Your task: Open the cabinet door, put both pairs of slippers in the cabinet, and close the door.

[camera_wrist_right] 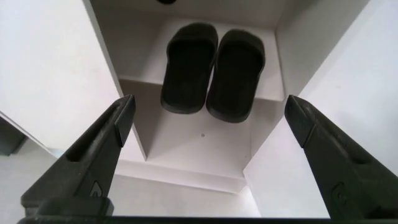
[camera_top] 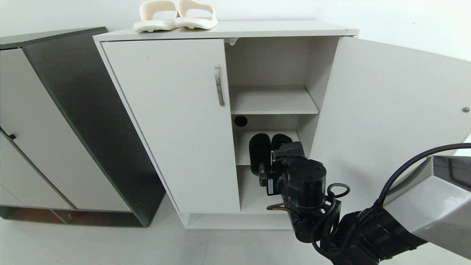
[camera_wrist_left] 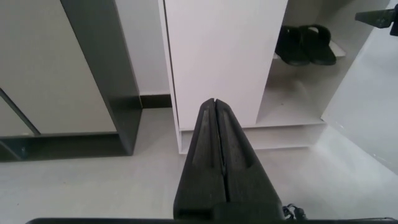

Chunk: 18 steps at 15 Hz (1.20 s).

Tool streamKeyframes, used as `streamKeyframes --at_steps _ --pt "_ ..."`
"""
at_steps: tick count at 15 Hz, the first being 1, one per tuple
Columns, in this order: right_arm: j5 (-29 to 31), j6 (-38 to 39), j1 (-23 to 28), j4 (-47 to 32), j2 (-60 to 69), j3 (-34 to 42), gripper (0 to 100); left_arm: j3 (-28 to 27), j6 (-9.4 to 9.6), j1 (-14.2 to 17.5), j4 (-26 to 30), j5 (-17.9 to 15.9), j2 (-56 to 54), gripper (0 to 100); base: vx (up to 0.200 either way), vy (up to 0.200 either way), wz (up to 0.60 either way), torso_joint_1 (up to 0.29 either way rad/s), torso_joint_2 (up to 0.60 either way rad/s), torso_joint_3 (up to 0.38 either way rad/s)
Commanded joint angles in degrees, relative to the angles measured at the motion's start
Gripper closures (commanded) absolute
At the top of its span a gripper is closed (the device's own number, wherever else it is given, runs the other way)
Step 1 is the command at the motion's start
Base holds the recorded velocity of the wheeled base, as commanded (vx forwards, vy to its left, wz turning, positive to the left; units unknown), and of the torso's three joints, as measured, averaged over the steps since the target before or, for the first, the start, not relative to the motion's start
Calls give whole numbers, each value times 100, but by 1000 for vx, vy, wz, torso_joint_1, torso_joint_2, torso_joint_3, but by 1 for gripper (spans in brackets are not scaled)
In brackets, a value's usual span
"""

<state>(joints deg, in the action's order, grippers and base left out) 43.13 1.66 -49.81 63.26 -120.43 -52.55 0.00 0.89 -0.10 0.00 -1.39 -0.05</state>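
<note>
A white cabinet [camera_top: 257, 31] stands with its right door [camera_top: 386, 110] swung open and its left door [camera_top: 173, 121] closed. A black pair of slippers [camera_top: 263, 149] lies side by side on the lower shelf, heels overhanging the shelf's front edge [camera_wrist_right: 211, 68] [camera_wrist_left: 306, 45]. A cream pair of slippers [camera_top: 176, 15] rests on the cabinet top. My right gripper [camera_top: 274, 156] hangs just in front of the black pair, open [camera_wrist_right: 208, 102], with nothing between its fingers. My left gripper [camera_wrist_left: 214, 106] is shut on nothing, low above the floor before the closed door.
A second cabinet [camera_top: 73, 121] with a dark side panel stands close on the left. The upper shelf [camera_top: 272, 101] is bare. The open door limits room on the right. Grey floor [camera_wrist_left: 124, 186] lies in front.
</note>
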Motion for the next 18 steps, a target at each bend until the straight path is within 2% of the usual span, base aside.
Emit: streamKeyframes --at_steps 1,6,13,18 --pt "2 1 -2 2 -33 8 0 0 -1 1 0 -2 5 100 0 0 0 -2 2 198" --pt "-42 1 -2 11 -16 105 0 0 43 10 0 -2 5 100 0 0 0 0 1 178" --pt "-42 -8 -2 125 -51 105 0 0 34 1 0 -2 5 100 0 0 0 0 0 8" --pt "-42 -8 -2 161 -42 193 0 0 16 1 0 -2 5 100 0 200 0 3 1 4"
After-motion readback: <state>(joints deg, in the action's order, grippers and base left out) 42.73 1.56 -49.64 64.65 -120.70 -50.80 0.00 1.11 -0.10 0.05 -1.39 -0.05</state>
